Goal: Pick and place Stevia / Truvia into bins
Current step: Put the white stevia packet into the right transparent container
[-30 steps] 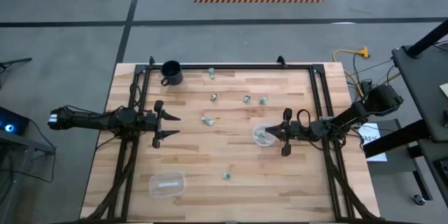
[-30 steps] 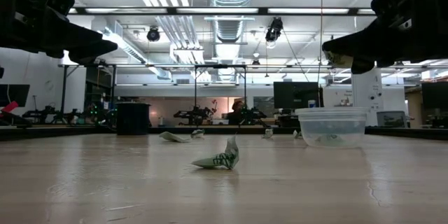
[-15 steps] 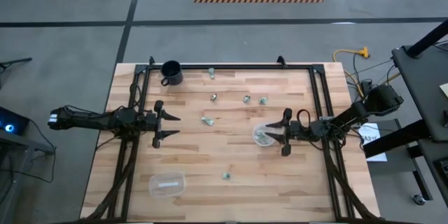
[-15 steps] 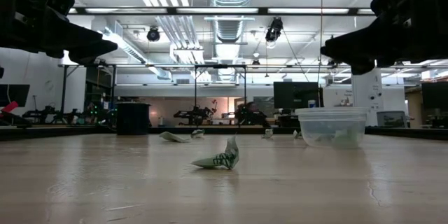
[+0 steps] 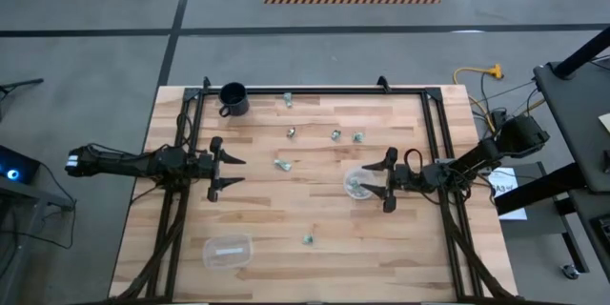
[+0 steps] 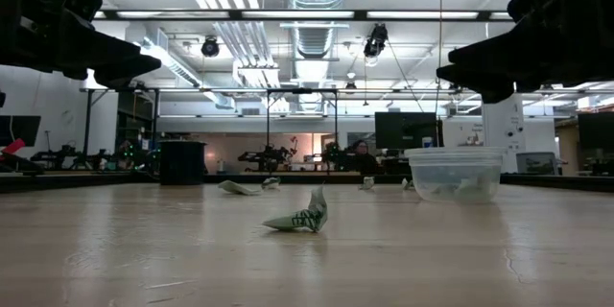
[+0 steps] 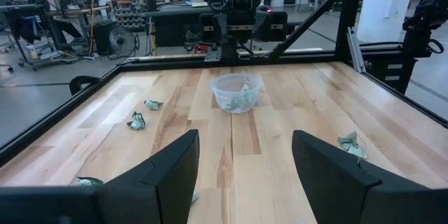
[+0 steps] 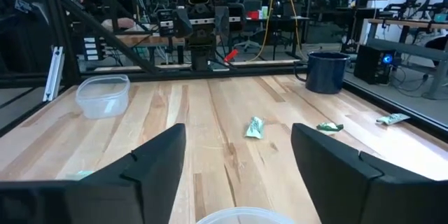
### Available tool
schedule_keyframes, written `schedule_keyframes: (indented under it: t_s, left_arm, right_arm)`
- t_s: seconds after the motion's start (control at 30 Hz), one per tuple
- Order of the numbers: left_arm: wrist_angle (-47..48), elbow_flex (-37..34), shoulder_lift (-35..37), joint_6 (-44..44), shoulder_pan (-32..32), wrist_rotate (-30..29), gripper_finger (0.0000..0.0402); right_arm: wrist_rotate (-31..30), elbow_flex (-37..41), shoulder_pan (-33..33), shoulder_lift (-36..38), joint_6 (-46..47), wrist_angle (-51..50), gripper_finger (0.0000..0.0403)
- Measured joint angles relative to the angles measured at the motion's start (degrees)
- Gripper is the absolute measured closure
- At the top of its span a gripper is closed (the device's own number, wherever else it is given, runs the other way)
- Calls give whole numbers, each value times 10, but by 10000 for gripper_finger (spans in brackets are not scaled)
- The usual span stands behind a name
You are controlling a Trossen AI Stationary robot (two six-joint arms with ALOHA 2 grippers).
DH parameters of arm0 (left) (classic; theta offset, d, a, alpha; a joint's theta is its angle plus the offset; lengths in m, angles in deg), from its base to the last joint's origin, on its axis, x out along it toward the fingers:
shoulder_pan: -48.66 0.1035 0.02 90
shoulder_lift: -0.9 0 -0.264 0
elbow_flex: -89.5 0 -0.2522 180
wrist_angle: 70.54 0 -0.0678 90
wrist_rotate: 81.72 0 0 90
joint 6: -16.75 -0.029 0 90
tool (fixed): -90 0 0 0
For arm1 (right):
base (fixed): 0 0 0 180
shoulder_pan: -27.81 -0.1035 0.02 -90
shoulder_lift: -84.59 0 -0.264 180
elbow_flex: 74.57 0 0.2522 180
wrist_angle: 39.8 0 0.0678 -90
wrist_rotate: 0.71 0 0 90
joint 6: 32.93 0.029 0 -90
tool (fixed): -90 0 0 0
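Where packets (image 5: 284, 164) dot plank table (image 5: 315, 214) (person (image 6: 362, 156) behind), workshop bright.

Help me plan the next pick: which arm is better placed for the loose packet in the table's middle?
Probably left. The packet lies nearer the left hand, which is open and empty. The right hand, also open, hangs over the round bin, and that bin stands between it and the packet.

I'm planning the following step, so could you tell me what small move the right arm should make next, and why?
Probably lift and swing toward the nearest loose packet. The right gripper hangs open over the round bin, which already holds packets, and nothing shows between its fingers, so the drop looks finished.
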Motion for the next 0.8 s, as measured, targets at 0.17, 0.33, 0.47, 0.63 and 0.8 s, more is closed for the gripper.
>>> schedule_keyframes:
  t_s: [0.17, 0.33, 0.47, 0.63, 0.8]
  left_arm:
    - [0, 0, 0, 0, 0, 0, 189]
    - [0, 0, 0, 0, 0, 0, 189]
    - [0, 0, 0, 0, 0, 0, 189]
    - [0, 0, 0, 0, 0, 0, 189]
    - [0, 0, 0, 0, 0, 0, 189]
  right_arm:
    - [6, -8, 0, 0, 0, -7, 133]
    - [43, -62, 0, 0, 0, -124, 132]
    - [73, -142, 0, 0, -19, -312, 140]
    - [136, -224, -15, -28, -87, -397, 151]
    - [125, -290, -57, -107, -163, -397, 160]
